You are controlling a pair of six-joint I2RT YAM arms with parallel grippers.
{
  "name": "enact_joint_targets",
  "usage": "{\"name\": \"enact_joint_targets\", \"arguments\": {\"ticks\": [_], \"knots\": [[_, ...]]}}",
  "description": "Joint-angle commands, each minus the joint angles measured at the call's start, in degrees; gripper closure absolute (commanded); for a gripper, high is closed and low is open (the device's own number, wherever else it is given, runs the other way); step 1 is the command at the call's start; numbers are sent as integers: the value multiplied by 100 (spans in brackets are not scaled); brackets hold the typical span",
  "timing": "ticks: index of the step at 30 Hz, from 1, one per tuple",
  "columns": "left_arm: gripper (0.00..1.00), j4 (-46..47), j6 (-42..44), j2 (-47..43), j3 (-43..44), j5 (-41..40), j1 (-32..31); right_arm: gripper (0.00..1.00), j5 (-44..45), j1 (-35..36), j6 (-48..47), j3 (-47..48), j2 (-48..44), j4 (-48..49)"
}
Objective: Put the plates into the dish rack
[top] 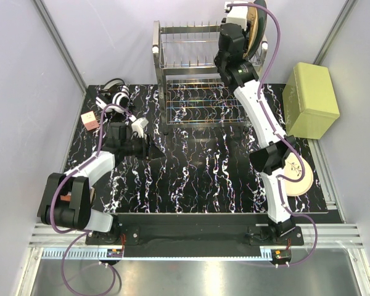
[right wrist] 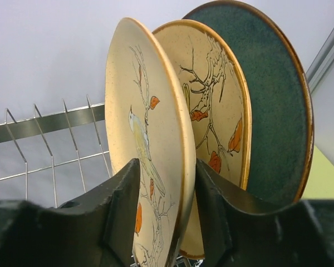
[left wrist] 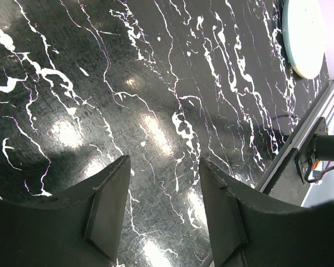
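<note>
The right gripper (right wrist: 167,172) is opening around the rim of a peach plate (right wrist: 145,111), one finger on each side, letting it go on edge. Just behind that plate stand the second peach plate (right wrist: 217,100) and the teal plate (right wrist: 273,100), all three upright and roughly parallel, with small gaps between them. They sit at the far right end of the dish rack (top: 185,61), on its upper tier.

The next step looks like backing away and leaving this plate between the prongs, so what matters is how its lower edge meets the wires. The plate runs straight down from the jaws, and the fingers hide its lower edge, so it cannot be told just how it is seated. The right wrist camera shows the order and spacing of the plates. The top camera shows only a sliver of them past the arm, but it fixes where they stand along the rack.

The last plate, the cream plate (top: 299,177), lies flat at the near right of the table (top: 197,179), partly under the right arm. The right arm is much the nearer to it. The left gripper (left wrist: 164,183) hangs open over bare table at the left, holding nothing. Its camera catches the cream plate only at the top right corner, well apart.
</note>
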Motion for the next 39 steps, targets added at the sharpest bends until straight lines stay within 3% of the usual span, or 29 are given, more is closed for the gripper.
{"name": "enact_joint_targets", "arguments": {"ticks": [1, 5, 9, 15, 18, 19, 24, 27, 28, 30, 31, 35, 38, 39], "knots": [[43, 320, -87, 6, 84, 187, 32, 49, -145, -24, 41, 171, -392, 413], [43, 294, -113, -72, 111, 187, 32, 45, -206, 46, -12, 12, -733, 405], [40, 241, -105, -309, 129, -225, 32, 33, -285, 248, -126, -303, -1199, 378], [15, 39, -166, -705, 243, -657, 32, 27, -250, 512, -433, -858, -1991, 369], [12, -207, -262, -811, 383, -579, 23, 26, -145, 539, -635, -1147, -2377, 369], [1, -382, -350, -837, 505, -578, -20, 24, -127, 547, -723, -1383, -2657, 387], [1, -1112, -527, -609, 1042, -559, -889, 14, -65, 539, -1014, -2972, -3993, 440], [1, -1227, -684, -382, 1427, -945, -1925, 7, -328, 539, -1014, -4990, -5135, -68], [1, -1227, -772, -250, 1525, -1069, -2485, 6, -329, 504, -1057, -5381, -5660, -340], [1, -1201, -1078, 205, 1884, -1350, -2989, 3, -530, 372, -997, -6328, -6138, -1067], [1, -1044, -1193, 383, 1982, -1421, -3401, 3, -888, 76, -944, -6612, -6575, -1289], [3, -666, -2115, 1577, 2615, -1229, -3879, 0, -1383, -874, -199, -7362, -7203, -2317], [15, 150, -3073, 2456, 2870, -1088, -3941, 0, -1927, -1786, 707, -7415, -7440, -3022], [24, 518, -3702, 2833, 2845, -1053, -3941, 0, -2025, -1947, 1031, -7458, -7510, -3171]]}}
